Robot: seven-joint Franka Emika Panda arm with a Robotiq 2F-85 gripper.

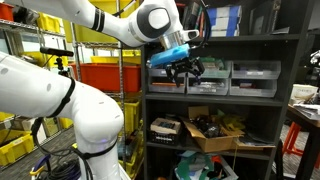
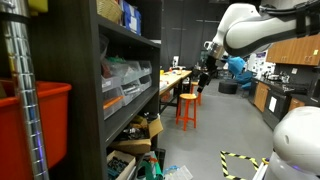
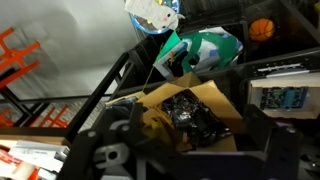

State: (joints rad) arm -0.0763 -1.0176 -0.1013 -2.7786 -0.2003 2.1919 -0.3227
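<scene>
White-shelled and reaching across the workshop, the arm held its gripper (image 1: 185, 65) close in front of a black rack (image 1: 146, 120), level with a row of clear drawers (image 1: 255, 78) on an upper shelf. The fingers (image 3: 108, 150) stood spread wide with nothing between them, and they touched neither the drawers nor the rack as far as the views showed. In an exterior view the gripper (image 2: 203, 80) hung in the aisle just beside the rack (image 2: 85, 90), apart from the drawer fronts (image 2: 125, 80). One shelf below the drawers sat an open cardboard box (image 1: 215, 130), well under the gripper. The wrist view looked straight down on that box (image 3: 222, 95), its flaps folded out and a tangle of black parts (image 3: 195, 115) lying inside. Beyond the box in the wrist view lay a green-and-white bag (image 3: 205, 48) on the lowest level, with an orange ball (image 3: 261, 29) near it to one side. Red bins (image 1: 100, 73) sat on metal shelving beside the rack, behind the arm. An orange stool (image 2: 187, 105) stood by a long bench farther down the room, well apart from the gripper, and yellow-and-black tape (image 2: 240, 160) marked the grey floor near the robot's base.
</scene>
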